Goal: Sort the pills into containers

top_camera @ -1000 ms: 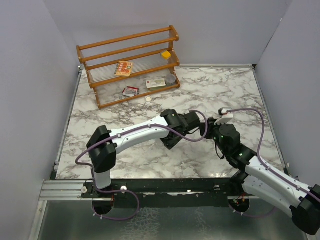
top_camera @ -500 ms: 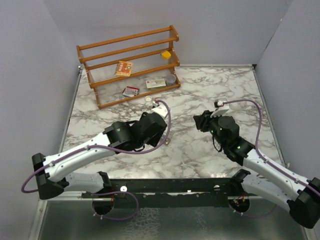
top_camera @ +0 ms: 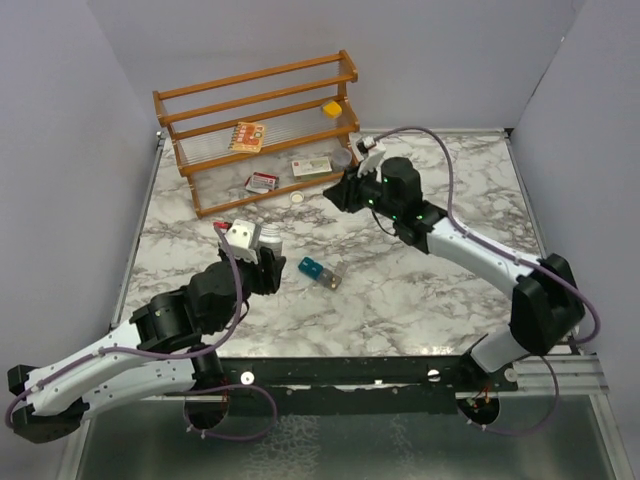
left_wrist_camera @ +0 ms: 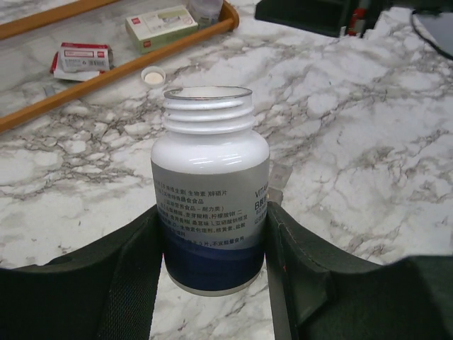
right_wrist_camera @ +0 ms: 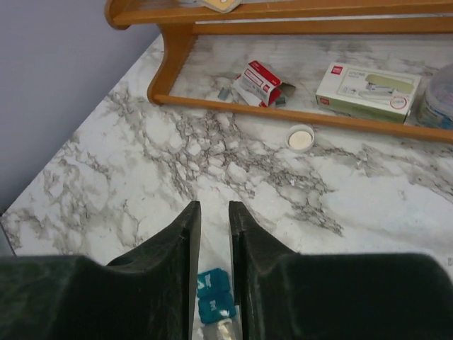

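An uncapped white bottle (left_wrist_camera: 210, 177) with a blue band and printed label sits upright between the fingers of my left gripper (left_wrist_camera: 212, 241), which is shut on it. From above, the bottle (top_camera: 266, 236) is left of centre over the marble. The containers (top_camera: 320, 272), a short teal and grey strip, lie on the table to the right of the bottle. My right gripper (top_camera: 338, 192) hovers near the rack's front. Its jaws stand a narrow gap apart with nothing between them (right_wrist_camera: 212, 207), and the containers (right_wrist_camera: 215, 297) show far below through the gap. A few pills are visible in the strip's grey part.
A wooden rack (top_camera: 260, 130) stands at the back left and holds a red-white box (right_wrist_camera: 256, 79), a green-white box (right_wrist_camera: 364, 88) and a small round bottle (top_camera: 342, 157). A loose white cap (top_camera: 296, 199) lies just in front of the rack. Grey walls enclose the table.
Both arms have moved. The left rose and shifted a little left with the bottle, the right swung far back toward the rack. The containers strip now lies uncovered.
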